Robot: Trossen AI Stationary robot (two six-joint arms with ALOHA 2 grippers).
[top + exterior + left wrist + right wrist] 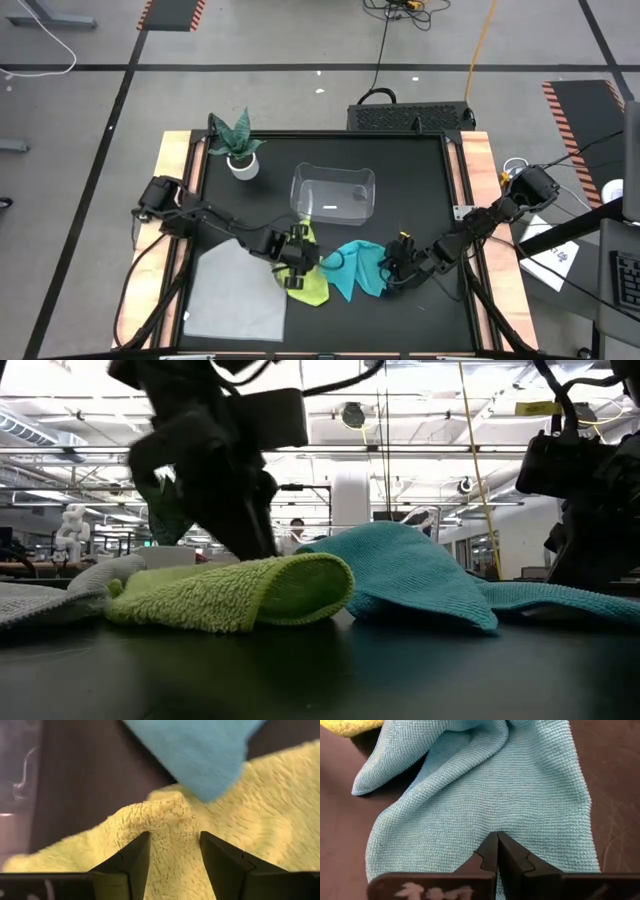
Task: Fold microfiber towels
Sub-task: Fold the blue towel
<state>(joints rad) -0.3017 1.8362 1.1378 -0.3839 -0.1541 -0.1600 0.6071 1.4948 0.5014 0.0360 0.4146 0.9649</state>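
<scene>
A yellow-green towel [310, 285] lies rumpled at the table's near middle, folded over itself [240, 592]. A teal towel [356, 268] lies crumpled to its right, and one of its corners [200, 755] lies on the yellow-green one. A light grey towel [235, 295] lies flat at the near left. My left gripper [298, 256] hangs open over the yellow-green towel, its fingers on either side of a raised ridge [170, 812]. My right gripper [391, 270] is shut, pointing down at the teal towel's right part [520, 795]. My left gripper [175, 855] stands astride the yellow-green towel's ridge, slanting down from the left; whether its fingertips touch the cloth I cannot tell. My right gripper [497, 840] has its shut fingertips at the teal towel's flat part near its edge [470, 845]. I cannot tell whether it touches the cloth.
A clear plastic bin [333, 192] stands just beyond the towels at the table's middle. A potted plant [238, 148] stands at the far left. Wooden rails [176, 180] run along the table's left and right sides.
</scene>
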